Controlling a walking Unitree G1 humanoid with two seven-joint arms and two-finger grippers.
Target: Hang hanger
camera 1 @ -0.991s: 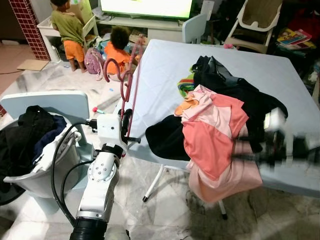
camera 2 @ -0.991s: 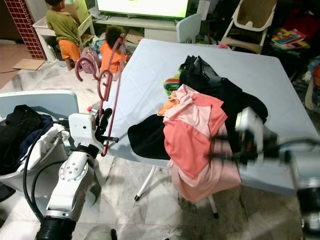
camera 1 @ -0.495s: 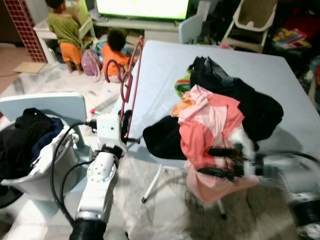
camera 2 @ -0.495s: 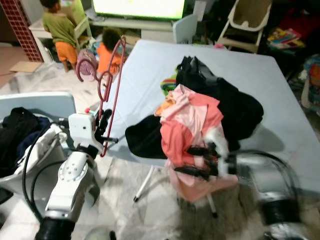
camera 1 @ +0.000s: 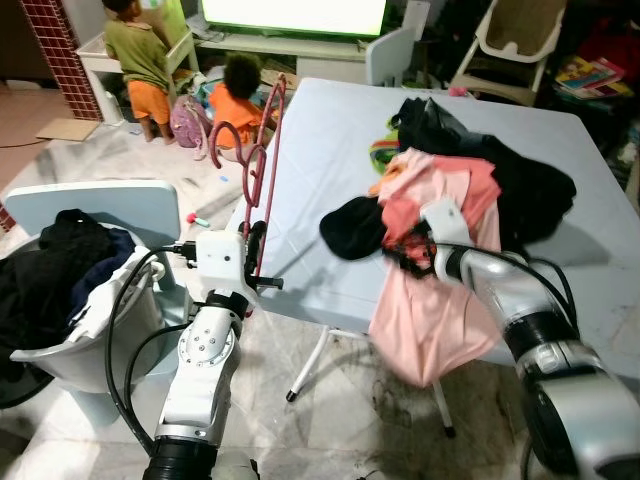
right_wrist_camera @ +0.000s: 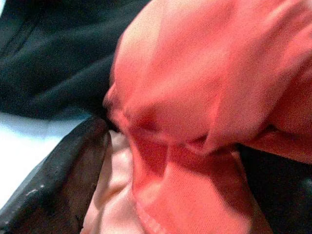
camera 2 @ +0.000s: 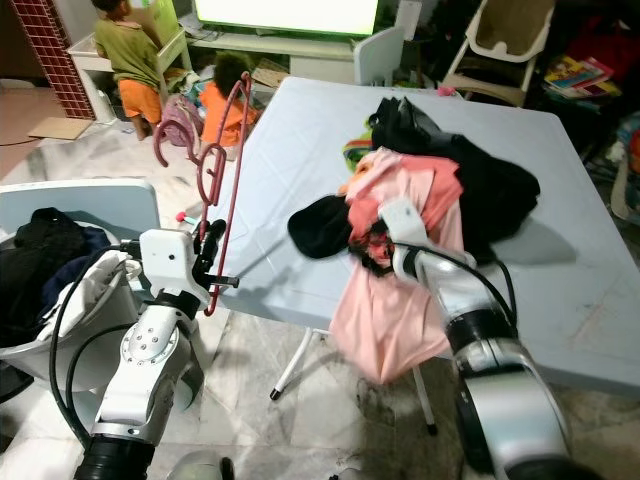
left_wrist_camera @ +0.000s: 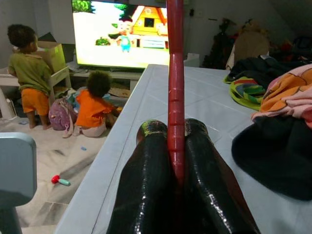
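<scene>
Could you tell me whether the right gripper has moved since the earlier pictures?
Yes. The right gripper has moved from beyond the table's near edge down onto the pink garment.

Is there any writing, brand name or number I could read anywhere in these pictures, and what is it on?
No text here can be read.
TV screen: a cartoon with no lettering visible.
Books on the floor by the high chair: covers too small to read.
Left gripper, shut on the red hanger: no markings visible.
</scene>
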